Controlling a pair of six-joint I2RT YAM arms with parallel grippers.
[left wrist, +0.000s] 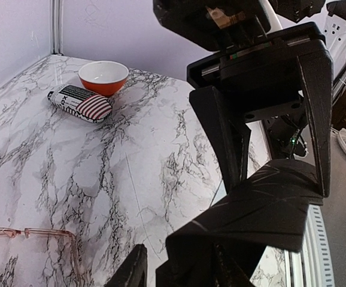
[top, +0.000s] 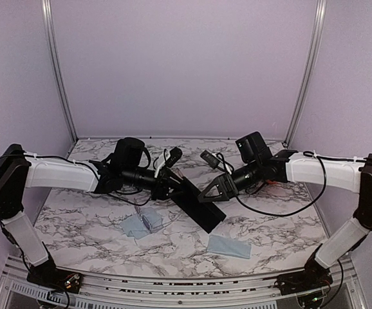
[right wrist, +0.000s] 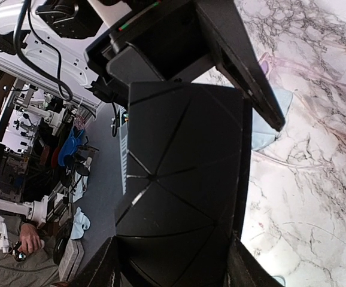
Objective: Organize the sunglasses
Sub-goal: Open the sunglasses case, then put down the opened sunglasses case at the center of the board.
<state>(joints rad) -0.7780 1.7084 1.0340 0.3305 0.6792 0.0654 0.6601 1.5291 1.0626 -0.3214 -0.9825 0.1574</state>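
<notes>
Find the right gripper (left wrist: pixel 281 188) clenched on the black case (top: pixel 202 209), one finger on each long side, with the case lifted off the marble table (top: pixel 89 215) and slanting between the two arms. See the left gripper (top: pixel 171 175) at the case's far upper end, jaws astride it. Cannot tell from any view whether those jaws pinch the case or merely flank it: the wrist view shows one finger just beside the black edge and hides the other. Note the wire-framed sunglasses (left wrist: pixel 41 232) flat on the marble at the lower left corner of the left wrist view, pinkish rims and one thin temple showing. Place them to the left of the left gripper's fingers, near but apart and outside the jaws, and well clear of the right gripper. Make out a small pale translucent shape (top: pixel 151 219) in the top view, lying on a blue-grey cloth (top: pixel 131 226) just below and in front of the left gripper, touched by neither arm. Take it for the clear-framed pair, though too small there to be sure. Log a second blue-grey cloth (top: pixel 230 246) on the table near the case's lower end. Spot a red bowl (left wrist: pixel 103 76) at the back corner with a stars-and-stripes case (left wrist: pixel 80 103) just beside it, both well apart from the grippers.
</notes>
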